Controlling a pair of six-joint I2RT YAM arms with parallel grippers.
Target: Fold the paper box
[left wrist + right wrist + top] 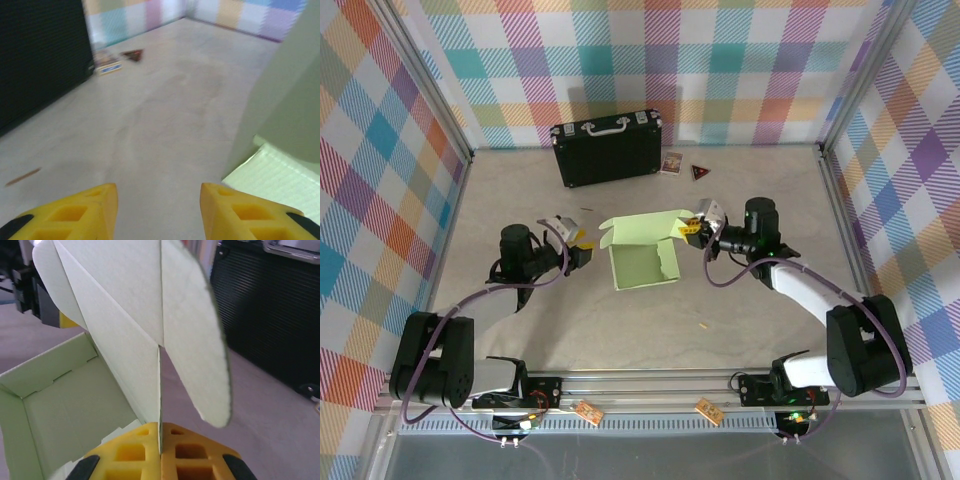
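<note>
The paper box [642, 256] is pale green card, half formed, with an open tray and a raised lid panel with flaps; it lies mid-table. My right gripper [692, 228] is shut on the lid's right edge, and in the right wrist view the thin card [125, 335] runs down between the yellow fingertips [135, 452], which are pressed together on it. My left gripper [582, 247] stands open just left of the box, with bare table between its yellow fingers [90, 210]. The box wall [290, 115] rises at the right of the left wrist view.
A black hard case [607, 148] with a metal handle stands at the back. Beside it lie a small card [672, 162] and a dark triangular piece [700, 172]. Checked walls enclose the table on three sides. A metal rail [650, 385] runs along the near edge.
</note>
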